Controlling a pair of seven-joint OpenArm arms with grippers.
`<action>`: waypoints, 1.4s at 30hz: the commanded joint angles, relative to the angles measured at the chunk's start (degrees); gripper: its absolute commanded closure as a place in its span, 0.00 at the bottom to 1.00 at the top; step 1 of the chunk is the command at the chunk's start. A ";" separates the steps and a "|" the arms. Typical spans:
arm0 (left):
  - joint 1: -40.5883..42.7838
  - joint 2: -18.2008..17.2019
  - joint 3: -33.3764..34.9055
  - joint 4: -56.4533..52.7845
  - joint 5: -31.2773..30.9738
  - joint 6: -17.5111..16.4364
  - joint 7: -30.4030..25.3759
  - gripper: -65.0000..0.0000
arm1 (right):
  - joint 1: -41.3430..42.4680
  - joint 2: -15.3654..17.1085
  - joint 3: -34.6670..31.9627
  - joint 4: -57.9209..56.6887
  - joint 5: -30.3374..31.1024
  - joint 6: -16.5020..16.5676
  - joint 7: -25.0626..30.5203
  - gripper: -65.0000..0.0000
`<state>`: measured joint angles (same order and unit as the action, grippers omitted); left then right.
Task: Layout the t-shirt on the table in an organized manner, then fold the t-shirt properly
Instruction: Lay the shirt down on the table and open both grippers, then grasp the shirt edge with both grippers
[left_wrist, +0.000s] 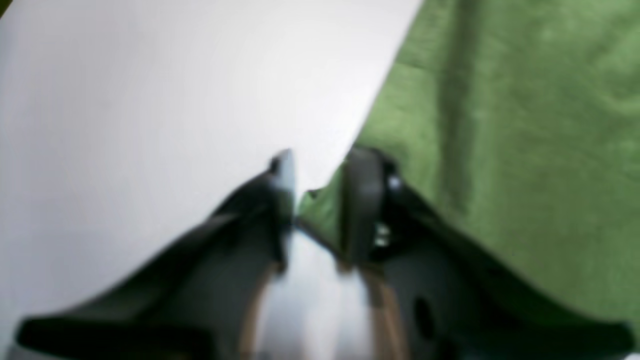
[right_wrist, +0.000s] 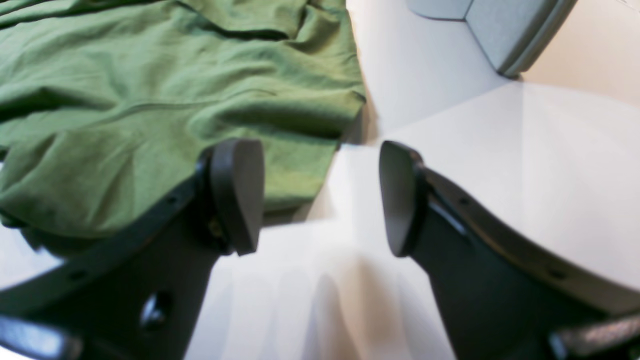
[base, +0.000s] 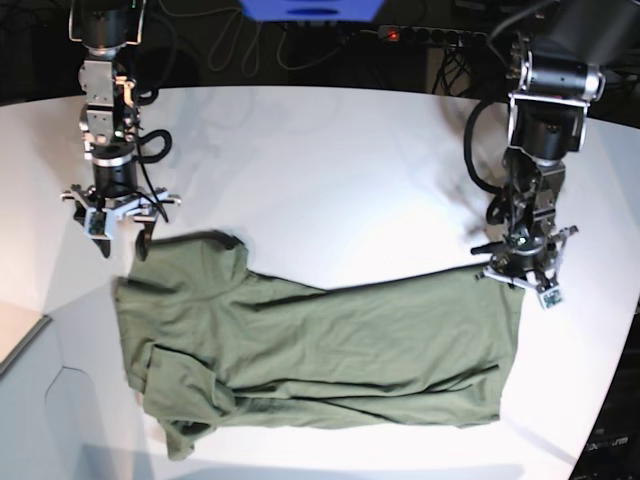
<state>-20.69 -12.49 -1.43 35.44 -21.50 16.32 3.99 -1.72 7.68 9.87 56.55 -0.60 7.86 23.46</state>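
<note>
The olive t-shirt lies spread sideways across the white table, rumpled at its left end. My left gripper is down at the shirt's upper right corner. In the left wrist view its jaws stand a narrow gap apart, with the edge of the t-shirt reaching in between them; the picture is blurred. My right gripper hangs just above the shirt's upper left corner. In the right wrist view it is open with the shirt's corner showing partly between its fingers, and the rest of the t-shirt lies to its left.
Cables, a power strip and a blue object line the dark back edge. A grey panel sits off the table's lower left. The table's curved edge runs down the right side.
</note>
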 joint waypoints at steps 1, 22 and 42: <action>-0.89 0.23 -0.02 0.38 -0.09 0.08 0.98 0.82 | 1.76 0.36 -0.59 0.19 0.29 0.36 1.81 0.44; -0.72 0.05 -0.55 0.56 -0.09 0.08 1.33 1.00 | 8.53 0.45 -2.09 -2.27 0.29 7.40 -21.92 0.66; 17.22 -0.56 -15.76 42.05 -0.17 0.17 24.80 1.00 | -11.95 -0.78 5.65 36.32 0.56 8.54 -21.92 1.00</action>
<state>-3.03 -12.40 -16.99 76.73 -22.04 16.49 29.87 -14.50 6.31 15.33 91.64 -0.82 16.53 -0.67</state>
